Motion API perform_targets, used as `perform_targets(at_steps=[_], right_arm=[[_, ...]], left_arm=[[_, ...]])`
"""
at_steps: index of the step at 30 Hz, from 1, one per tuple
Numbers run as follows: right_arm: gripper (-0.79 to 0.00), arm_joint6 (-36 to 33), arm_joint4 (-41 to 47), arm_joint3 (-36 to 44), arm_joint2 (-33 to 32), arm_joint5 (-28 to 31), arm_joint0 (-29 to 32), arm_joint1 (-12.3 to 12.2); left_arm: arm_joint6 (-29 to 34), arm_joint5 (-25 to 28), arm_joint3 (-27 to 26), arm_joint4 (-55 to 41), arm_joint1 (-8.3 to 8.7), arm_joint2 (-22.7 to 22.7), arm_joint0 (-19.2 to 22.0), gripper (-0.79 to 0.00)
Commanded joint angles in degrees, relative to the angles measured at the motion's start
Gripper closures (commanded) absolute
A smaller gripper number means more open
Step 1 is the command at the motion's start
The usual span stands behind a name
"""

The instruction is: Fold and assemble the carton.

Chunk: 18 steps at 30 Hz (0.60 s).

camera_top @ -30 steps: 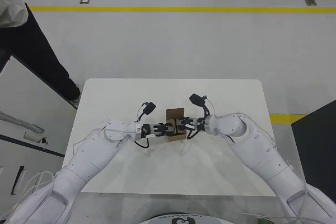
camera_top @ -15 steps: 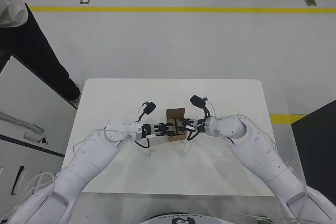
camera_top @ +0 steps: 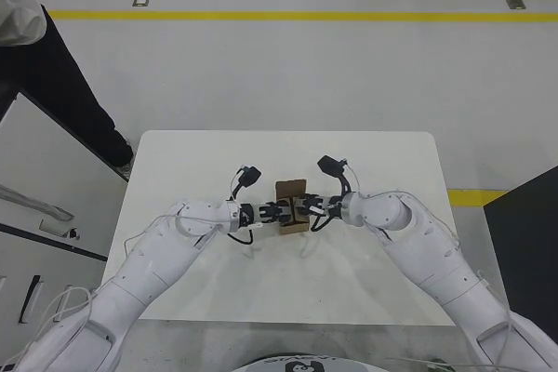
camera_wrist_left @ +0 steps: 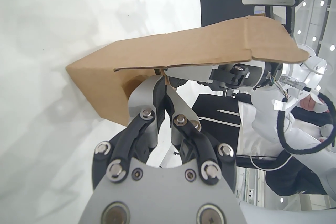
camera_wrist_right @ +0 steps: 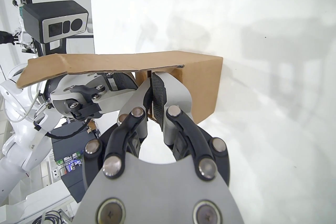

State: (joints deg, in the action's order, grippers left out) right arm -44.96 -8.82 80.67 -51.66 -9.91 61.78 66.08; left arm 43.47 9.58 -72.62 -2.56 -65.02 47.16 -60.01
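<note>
A: State of the left tool point(camera_wrist_left: 164, 86)?
B: Closed. Both pads pinch a thin cardboard edge of the carton point(camera_wrist_left: 183, 49), just under its long top panel.
A: And the right tool point(camera_wrist_right: 152, 89)?
B: Likewise closed on the carton. A strip of board shows between the ribbed pads, at the opposite side of the box.
A: How do the two stand to each other?
B: Facing, nose to nose, coming in from opposite sides. From above, the tips sit just beside each other with the carton between and over them. In each wrist view the other arm's tool shows farther off, tucked under the same overhanging panel.
A: Carton's form?
B: Brown corrugated board, partly erected. One long panel runs across the top, and a loose flap juts past one end with its corner bent. A side panel folds down from the top at a sharp crease toward the bench point(camera_top: 372, 279).
A: Touching the bench?
B: The lower corner looks to meet the white surface — contact not certain from these angles.
A: Position?
B: About the middle of the bench, well in from the left and right edges, and a little nearer the far edge than the near one.
</note>
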Motion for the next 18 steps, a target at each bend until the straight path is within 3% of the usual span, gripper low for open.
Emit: perform_targets(at_steps=[1,18], right_arm=[[0.0,-0.07,-0.19,0.03,-0.16,-0.06,0.1,-0.02],[0.0,-1.28,-0.24,-1.51,0.58,0.22,-0.52,0.58]], left_arm=[[0.17,-0.47,0.06,0.13,-0.13,-0.12,0.05,0.0],[1.07,-0.32,1.09,0.05,-0.77,0.31,0.21,0.0]])
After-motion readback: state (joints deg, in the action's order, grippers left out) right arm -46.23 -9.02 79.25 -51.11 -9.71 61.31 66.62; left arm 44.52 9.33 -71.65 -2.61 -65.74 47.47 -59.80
